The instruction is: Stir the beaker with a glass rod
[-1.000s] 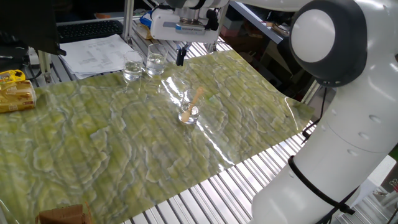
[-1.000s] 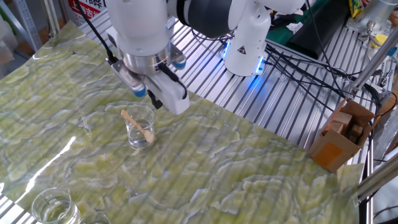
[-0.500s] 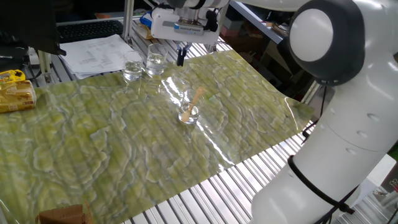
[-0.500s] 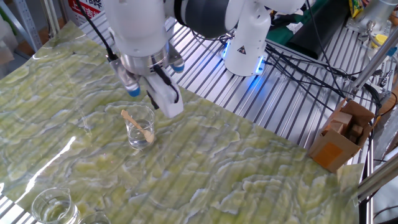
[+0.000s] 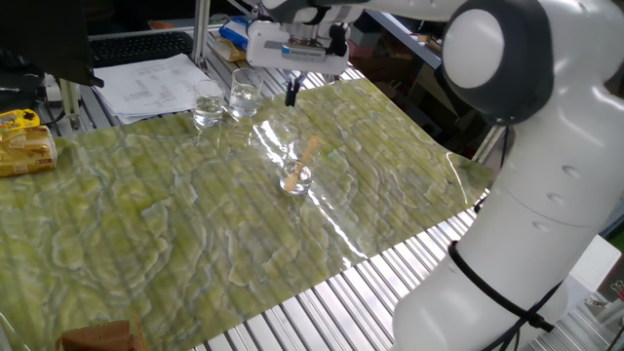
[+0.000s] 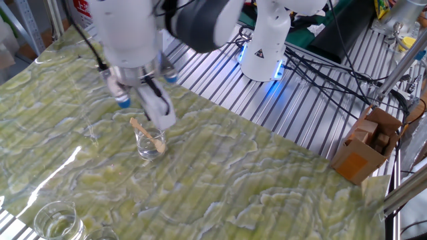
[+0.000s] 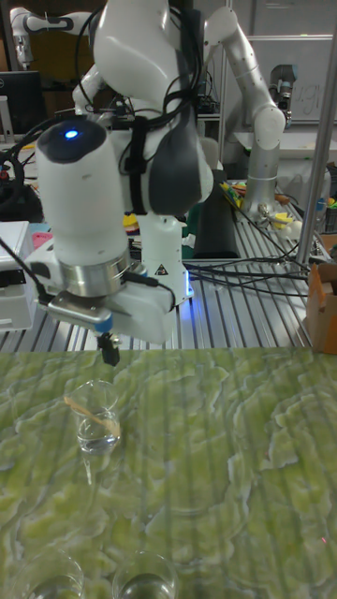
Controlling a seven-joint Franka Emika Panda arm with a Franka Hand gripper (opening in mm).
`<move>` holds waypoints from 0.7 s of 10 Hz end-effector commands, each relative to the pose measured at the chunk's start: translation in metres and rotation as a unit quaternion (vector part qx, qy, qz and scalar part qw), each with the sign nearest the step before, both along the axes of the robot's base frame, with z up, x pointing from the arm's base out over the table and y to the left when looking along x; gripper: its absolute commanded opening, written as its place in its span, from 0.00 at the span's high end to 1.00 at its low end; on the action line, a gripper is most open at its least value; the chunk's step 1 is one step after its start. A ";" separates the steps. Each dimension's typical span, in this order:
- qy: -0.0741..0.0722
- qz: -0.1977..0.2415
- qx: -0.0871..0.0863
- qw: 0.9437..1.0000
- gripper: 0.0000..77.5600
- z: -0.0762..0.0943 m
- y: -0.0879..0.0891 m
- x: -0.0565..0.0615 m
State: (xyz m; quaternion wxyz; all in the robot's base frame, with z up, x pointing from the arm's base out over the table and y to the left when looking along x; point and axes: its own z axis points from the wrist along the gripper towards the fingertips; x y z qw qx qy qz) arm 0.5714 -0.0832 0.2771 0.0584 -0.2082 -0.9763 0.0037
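You are working over a slatted metal table point(image 5: 322, 312) covered by a glossy green marbled sheet point(image 5: 146, 244), with papers, a keyboard and cabling crowding the far edges. The beaker point(image 5: 295, 174) stands upright near the middle of the sheet, well clear of the two other beakers point(image 5: 226, 98) near one edge, and the wooden stick point(image 6: 148, 135) leans inside it, lower end at the bottom, upper end propped over the rim. Judge the beaker light, thin-walled and easy to tip or chip, and it will slide readily on that slick sheet, so keep sideways force off it. The stick looks stiff, slender and smooth; it would be best taken on the exposed upper part above the rim, pinched gently across its width, with the fingers kept off the glass wall. The end effector point(image 7: 108, 350) hangs above and just to one side of the beaker, holding nothing; its fingers are closed, and the tall view shows only one dark tip clearly. Compared with half a second ago, the wrist has swung sideways over the beaker and rotated, its fingers now pointing nearer the stick's raised end, while beaker and stick have not shifted.
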 end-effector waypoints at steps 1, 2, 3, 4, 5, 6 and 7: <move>-0.009 0.019 -0.002 1.000 1.00 -0.012 -0.016 0.017; -0.010 0.020 -0.003 1.000 1.00 -0.013 -0.018 0.019; -0.010 0.017 0.000 1.000 1.00 -0.015 -0.021 0.021; -0.014 0.016 0.001 1.000 1.00 -0.018 -0.022 0.022; -0.016 0.016 0.001 1.000 1.00 -0.018 -0.022 0.022; -0.011 0.014 0.002 1.000 1.00 -0.019 -0.021 0.022; -0.013 0.022 0.000 1.000 1.00 -0.019 -0.021 0.022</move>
